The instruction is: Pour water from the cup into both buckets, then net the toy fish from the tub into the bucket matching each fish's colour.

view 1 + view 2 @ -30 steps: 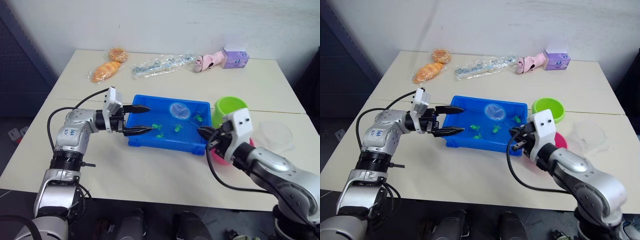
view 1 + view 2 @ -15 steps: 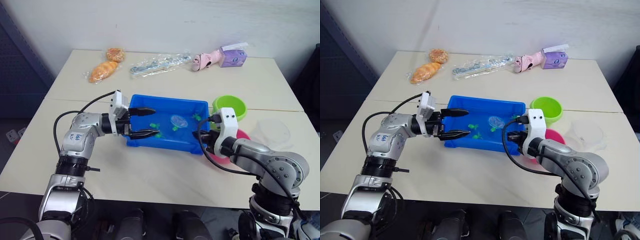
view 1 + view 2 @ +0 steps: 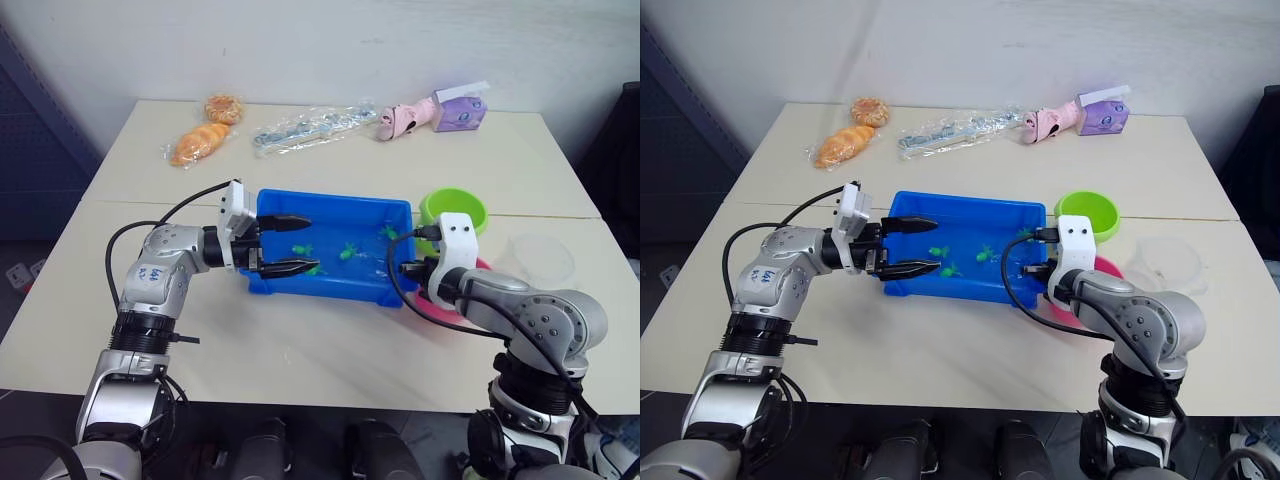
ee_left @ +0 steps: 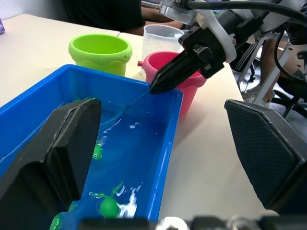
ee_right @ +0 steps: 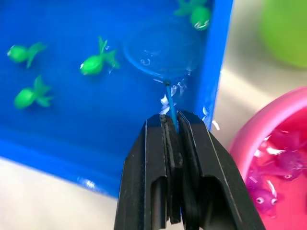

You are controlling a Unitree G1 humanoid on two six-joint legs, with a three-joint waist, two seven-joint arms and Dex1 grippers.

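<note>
Right end effector (image 5: 171,125) grips the net (image 5: 160,50) — left end effector (image 3: 297,243) gapes wide — no legible labels.

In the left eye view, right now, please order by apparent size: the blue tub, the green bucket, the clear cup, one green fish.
1. Blue tub, by far the largest.
2. Green bucket and clear cup look alike; the arm partly hides the bucket, so no ranking.
3. Green fish, the smallest.

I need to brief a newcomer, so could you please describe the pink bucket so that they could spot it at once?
Find the shallow bright blue plastic tub on the beige table. Just past its right end stand two small round plastic pails; the bright pink bucket is the nearer, beside the right gripper, with pink toy fish inside, unlike the lime green bucket.
</note>
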